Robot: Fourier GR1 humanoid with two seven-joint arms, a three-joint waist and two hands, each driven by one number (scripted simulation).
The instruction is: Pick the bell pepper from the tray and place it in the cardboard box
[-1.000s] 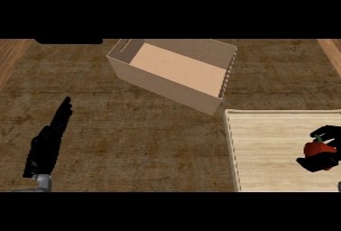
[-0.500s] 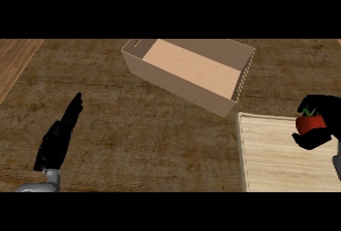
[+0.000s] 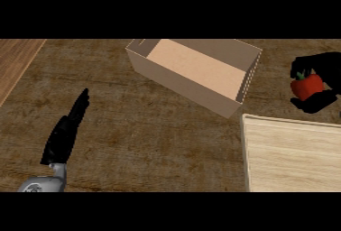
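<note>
A red bell pepper (image 3: 306, 86) with a green stem is held in my right hand (image 3: 320, 67), whose black fingers curl round it. Hand and pepper hover at the right edge of the head view, beyond the far edge of the light wooden tray (image 3: 293, 153) and just right of the open cardboard box (image 3: 196, 72). The box sits at the top centre, tilted, with nothing visible inside it. My left hand (image 3: 65, 133) rests at the lower left with straight fingers, holding nothing.
The dark wooden counter (image 3: 153, 135) spreads between the box, the tray and my left hand. A lighter wooden strip (image 3: 16, 58) runs along the upper left corner.
My right hand has lifted the bell pepper off the tray and carried it up past the tray's far edge, closer to the box. The left hand keeps its pose.
</note>
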